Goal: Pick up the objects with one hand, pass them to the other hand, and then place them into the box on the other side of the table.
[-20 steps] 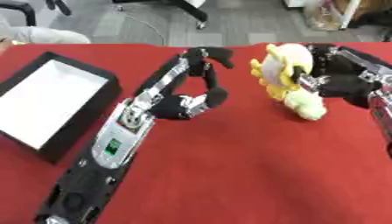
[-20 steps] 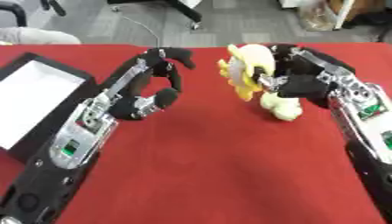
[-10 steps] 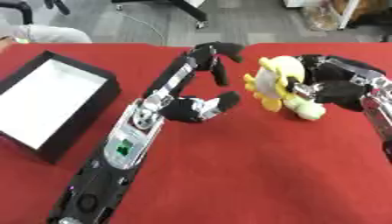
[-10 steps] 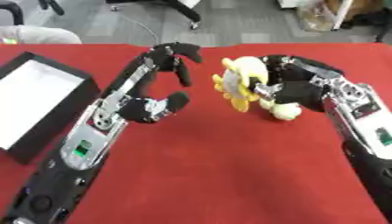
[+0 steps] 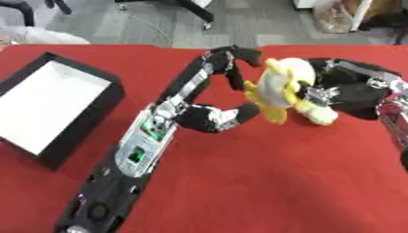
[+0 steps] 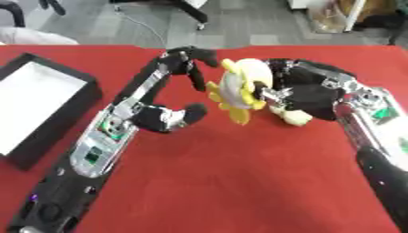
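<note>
Right hand [image 6: 307, 93] curled round the yellow plush toy [image 6: 239, 91], now carried leftward to meet the left hand [image 5: 227, 98]. Left hand moved in since a second ago, fingers spread and arched over the toy's near side, thumb just below. Handover about to happen; box [image 5: 48, 107] well left of both hands

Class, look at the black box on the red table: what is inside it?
Inside the black box only a plain white floor shows; no object lies on the part visible. The strip just behind its near wall is hidden. The yellow plush toy is outside it, in the right hand.
</note>
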Controlling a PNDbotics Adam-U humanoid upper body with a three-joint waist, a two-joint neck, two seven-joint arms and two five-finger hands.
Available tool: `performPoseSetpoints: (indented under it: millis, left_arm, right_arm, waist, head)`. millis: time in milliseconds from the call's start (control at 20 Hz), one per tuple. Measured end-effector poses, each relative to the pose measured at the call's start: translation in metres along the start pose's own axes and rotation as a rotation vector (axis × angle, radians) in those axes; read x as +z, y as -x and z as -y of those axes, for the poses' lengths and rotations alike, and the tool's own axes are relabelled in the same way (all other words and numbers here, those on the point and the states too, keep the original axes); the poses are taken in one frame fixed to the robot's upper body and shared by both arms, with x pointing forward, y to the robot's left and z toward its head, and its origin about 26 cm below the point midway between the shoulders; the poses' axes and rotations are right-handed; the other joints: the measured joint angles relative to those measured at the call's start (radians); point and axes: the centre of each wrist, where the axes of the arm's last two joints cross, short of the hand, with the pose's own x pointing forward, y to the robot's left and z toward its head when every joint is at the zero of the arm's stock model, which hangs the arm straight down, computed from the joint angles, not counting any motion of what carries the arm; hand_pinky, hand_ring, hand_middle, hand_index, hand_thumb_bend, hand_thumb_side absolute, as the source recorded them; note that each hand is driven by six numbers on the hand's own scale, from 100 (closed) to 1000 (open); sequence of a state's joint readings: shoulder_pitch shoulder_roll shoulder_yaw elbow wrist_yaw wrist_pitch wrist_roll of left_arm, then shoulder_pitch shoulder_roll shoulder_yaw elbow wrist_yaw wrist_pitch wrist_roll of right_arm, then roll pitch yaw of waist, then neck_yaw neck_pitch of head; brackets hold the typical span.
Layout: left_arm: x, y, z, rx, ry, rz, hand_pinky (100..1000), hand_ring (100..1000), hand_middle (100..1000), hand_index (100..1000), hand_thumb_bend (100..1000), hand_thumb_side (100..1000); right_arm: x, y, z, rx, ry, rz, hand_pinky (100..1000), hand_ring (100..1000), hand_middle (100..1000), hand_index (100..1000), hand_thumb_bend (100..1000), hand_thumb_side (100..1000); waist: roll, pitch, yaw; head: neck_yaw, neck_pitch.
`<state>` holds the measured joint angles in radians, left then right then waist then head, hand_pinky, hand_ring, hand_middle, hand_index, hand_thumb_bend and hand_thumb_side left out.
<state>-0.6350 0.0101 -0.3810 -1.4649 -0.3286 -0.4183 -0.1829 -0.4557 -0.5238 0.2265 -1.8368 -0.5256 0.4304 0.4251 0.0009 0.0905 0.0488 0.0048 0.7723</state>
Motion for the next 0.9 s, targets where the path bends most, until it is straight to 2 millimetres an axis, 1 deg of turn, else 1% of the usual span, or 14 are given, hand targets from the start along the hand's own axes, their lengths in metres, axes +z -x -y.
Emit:
performPoseSetpoints:
  millis: [300, 350, 400, 500, 900]
  left_arm:
    - [-0.002, 0.002, 0.008, -0.011, 0.031, 0.014, 486, 473, 684, 855, 506, 671]
    - [-0.002, 0.002, 0.009, -0.011, 0.034, 0.018, 487, 474, 685, 856, 522, 682]
    - [-0.002, 0.002, 0.009, -0.011, 0.036, 0.021, 487, 475, 685, 857, 507, 672]
    - [-0.003, 0.002, 0.009, -0.011, 0.035, 0.027, 488, 478, 686, 859, 508, 671]
    - [-0.006, -0.005, 0.007, 0.021, -0.047, 0.041, 492, 487, 689, 862, 520, 672]
  right_arm:
    - [0.002, -0.002, -0.003, -0.034, -0.011, -0.001, 695, 603, 380, 302, 100, 100]
    - [0.002, -0.002, -0.004, -0.036, -0.011, -0.004, 695, 603, 380, 302, 100, 100]
    - [0.003, -0.002, -0.004, -0.038, -0.011, -0.006, 695, 602, 379, 302, 100, 100]
    - [0.003, -0.001, -0.004, -0.046, -0.013, -0.011, 695, 600, 378, 303, 100, 100]
    - [0.001, 0.008, 0.0, -0.092, -0.019, -0.053, 693, 597, 377, 302, 100, 100]
  waist:
    - [0.0, 0.0, -0.006]
    - [0.0, 0.0, -0.007]
    - [0.0, 0.0, -0.007]
    - [0.0, 0.0, -0.009]
    - [0.0, 0.0, -0.017]
  head:
    - [0.0, 0.0]
    - [0.0, 0.0]
    - [0.0, 0.0]
    - [-0.001, 0.0]
    - [-0.009, 0.0]
